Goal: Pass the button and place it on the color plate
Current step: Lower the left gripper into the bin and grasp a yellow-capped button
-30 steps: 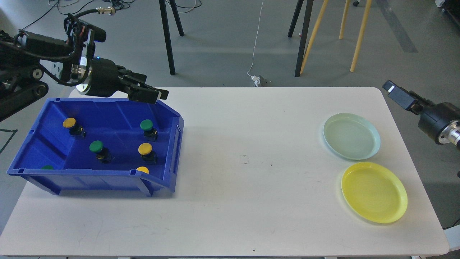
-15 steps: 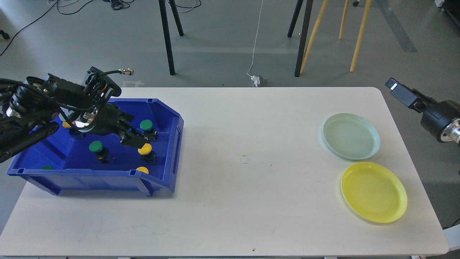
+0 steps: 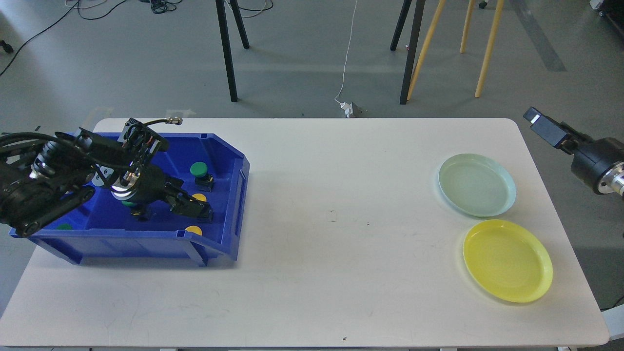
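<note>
The yellow button [image 3: 199, 197] sits inside the blue bin [image 3: 229, 161] at the far left of the bench [image 3: 341, 273], and only a sliver of its cap shows above the left end effector [image 3: 195, 210], which is right down on it. The fingers are dark and bunched together from here, so I cannot tell whether they are spread or already pinching the button. A green button [image 3: 198, 169] stands just beyond it, and another yellow cap [image 3: 193, 229] peeks over the bin's near wall, 2 close neighbours that could get knocked or caught if the grip lands off-centre. A grab on the smooth cap rather than the body looks likely to slip on the lift. Well apart on the right lie the pale green plate [image 3: 477, 184] and yellow plate [image 3: 507, 260], with the right end effector [image 3: 541, 124] waiting off the bench's far right edge; its state I cannot tell either.
</note>
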Action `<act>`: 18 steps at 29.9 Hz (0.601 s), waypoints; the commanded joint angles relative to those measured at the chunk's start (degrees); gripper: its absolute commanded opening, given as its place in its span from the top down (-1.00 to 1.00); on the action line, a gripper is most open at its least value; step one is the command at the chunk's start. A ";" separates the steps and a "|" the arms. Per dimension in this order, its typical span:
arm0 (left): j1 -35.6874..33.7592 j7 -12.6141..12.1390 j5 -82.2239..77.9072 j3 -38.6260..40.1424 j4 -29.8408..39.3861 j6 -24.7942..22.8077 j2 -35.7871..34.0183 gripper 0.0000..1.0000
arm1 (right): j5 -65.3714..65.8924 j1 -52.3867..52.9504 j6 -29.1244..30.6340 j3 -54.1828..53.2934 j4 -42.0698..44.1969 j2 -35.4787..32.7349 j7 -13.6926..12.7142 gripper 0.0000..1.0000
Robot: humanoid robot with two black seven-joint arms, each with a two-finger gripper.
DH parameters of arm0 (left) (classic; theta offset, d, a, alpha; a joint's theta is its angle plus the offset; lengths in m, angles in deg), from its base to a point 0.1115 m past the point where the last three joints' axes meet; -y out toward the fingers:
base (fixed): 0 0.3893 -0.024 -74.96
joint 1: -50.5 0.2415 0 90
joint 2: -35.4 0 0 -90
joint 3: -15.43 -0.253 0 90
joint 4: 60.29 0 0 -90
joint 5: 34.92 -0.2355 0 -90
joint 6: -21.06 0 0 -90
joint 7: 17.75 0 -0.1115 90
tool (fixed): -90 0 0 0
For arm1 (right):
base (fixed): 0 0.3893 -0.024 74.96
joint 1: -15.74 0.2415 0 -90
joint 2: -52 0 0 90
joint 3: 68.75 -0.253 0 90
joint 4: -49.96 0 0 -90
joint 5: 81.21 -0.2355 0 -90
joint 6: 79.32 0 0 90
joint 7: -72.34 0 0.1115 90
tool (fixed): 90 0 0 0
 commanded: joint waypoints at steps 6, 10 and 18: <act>0.47 0.02 0.05 -0.43 -2.74 0.00 3.01 -0.72 | 0.00 -0.09 0.01 0.00 0.17 0.04 -0.01 -0.99; 0.30 0.02 -0.13 -0.52 -4.23 0.00 3.72 -0.47 | -0.09 0.00 0.01 0.00 0.17 0.04 -0.01 -0.99; 0.65 0.02 -0.66 -0.69 -4.23 0.00 3.46 0.03 | -0.09 0.00 0.01 0.00 0.17 0.04 0.08 -0.99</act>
